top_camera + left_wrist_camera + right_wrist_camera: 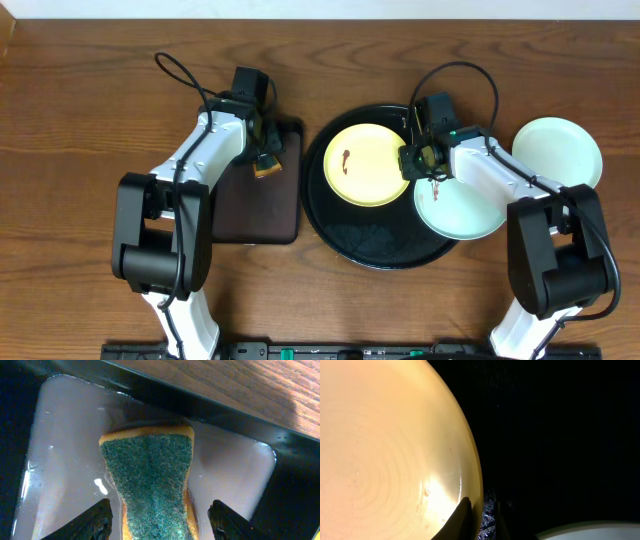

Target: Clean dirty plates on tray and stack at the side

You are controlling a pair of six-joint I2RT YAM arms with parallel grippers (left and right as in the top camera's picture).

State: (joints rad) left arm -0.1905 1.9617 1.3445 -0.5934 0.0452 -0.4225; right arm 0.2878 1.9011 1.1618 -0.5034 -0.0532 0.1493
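Observation:
The pale yellow plate (365, 165), with a small dark smear, lies at the back of the round black tray (335, 232). My right gripper (415, 160) is shut on that plate's right rim, one finger inside it and one outside. In the right wrist view the yellow plate (385, 450) fills the left, with the right gripper (482, 505) pinching its edge. A mint plate (465, 212) overlaps the tray's right rim. Another mint plate (560, 150) sits on the table at the right. My left gripper (161, 505) is open, straddling a green-topped sponge (150, 480) without touching it.
The sponge lies on a wet rectangular dark brown tray (255, 215) left of the black tray. That tray's raised rim (210, 410) runs just beyond the sponge. Bare wooden table (80, 120) surrounds both trays.

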